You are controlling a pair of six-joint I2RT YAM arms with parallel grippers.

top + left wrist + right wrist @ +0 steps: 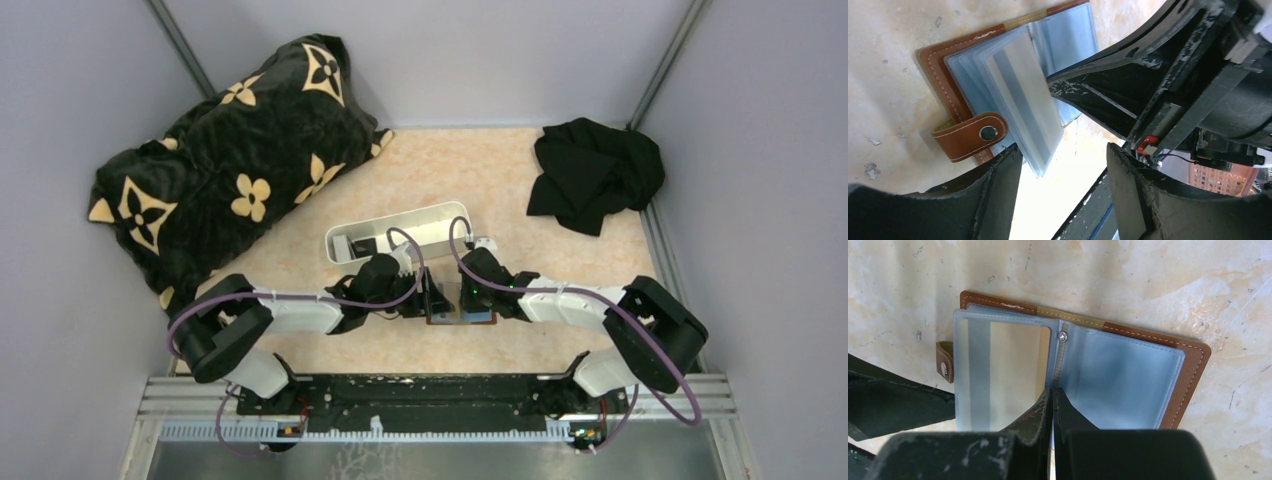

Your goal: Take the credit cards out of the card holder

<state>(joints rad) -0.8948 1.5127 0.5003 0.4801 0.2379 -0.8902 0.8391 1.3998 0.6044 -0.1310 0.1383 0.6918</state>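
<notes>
Table: I'm looking at a beige marbled top boxed in by pale grey walls.
Far left: a black pillow with cream flower prints, slumped against the wall.
Far right: a crumpled black cloth in the corner.
Middle: a long white tray lying aslant, just beyond both wrists.
Card holder: there it is, the card holder, lying open flat on the table between the two arms, brown leather down, blue-grey pockets up.
Sleeves: the cloudy plastic sleeves on one half are fanned up off the leather.
Strap: the snap strap sticks out from the outer edge, undone.
Right gripper: my right gripper has its fingers pressed together, the tips planted on the spine fold between the two halves.
Left gripper: my left gripper sits low at the free edge of the fanned sleeves, fingers apart, and the lowest sleeve corner dips into the gap with one fingertip against the sleeves' edge.
Credit cards: through the frosted plastic I see a grey stripe and a pale panel, but I cannot tell whether the credit cards are in there.
Arms: both reach inward, wrists nearly meeting over the card holder.
</notes>
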